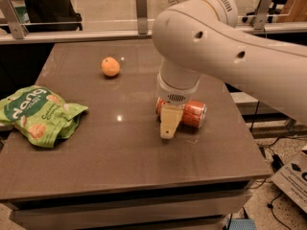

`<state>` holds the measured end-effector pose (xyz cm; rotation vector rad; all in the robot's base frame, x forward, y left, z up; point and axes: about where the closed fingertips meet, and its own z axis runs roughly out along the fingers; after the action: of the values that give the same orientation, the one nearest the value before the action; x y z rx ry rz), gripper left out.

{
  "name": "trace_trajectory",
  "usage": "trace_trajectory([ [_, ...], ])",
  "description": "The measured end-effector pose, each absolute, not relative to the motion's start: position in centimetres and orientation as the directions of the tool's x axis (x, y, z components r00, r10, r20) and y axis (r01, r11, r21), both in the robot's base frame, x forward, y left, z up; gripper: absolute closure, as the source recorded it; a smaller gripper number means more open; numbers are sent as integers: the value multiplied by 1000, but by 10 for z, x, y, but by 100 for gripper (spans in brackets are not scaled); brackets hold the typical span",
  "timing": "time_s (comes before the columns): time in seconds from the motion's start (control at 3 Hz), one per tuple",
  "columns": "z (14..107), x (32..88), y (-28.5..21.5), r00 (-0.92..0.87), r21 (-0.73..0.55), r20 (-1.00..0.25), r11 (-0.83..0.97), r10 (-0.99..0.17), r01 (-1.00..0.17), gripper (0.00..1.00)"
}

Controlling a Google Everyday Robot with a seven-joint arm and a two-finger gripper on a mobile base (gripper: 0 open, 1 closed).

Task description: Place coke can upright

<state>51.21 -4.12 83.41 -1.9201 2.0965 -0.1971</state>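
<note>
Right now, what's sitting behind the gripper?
The coke can lies on its side on the table, silver end pointing right. The gripper, low over the table, covers its left end.

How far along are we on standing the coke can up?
Done: nothing yet; the coke can lies on its side on the table. In hand: the gripper is down at the can, in front of it. Left: turn the can upright and set it standing.

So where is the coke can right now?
In the camera view the coke can lies on its side right of centre on the table, partly behind the hand, which is down at its left end; the orange sits farther back-left.
</note>
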Motion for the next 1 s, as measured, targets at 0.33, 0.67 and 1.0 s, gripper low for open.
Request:
trace_trajectory([
  [0.33, 837, 521, -51, -85, -285, -122, 117, -989, -951, 38],
  [0.67, 835, 521, -59, -106, -261, -129, 136, -986, -956, 62],
  [1.0, 836, 520, -62, -117, -236, -151, 151, -982, -960, 85],
])
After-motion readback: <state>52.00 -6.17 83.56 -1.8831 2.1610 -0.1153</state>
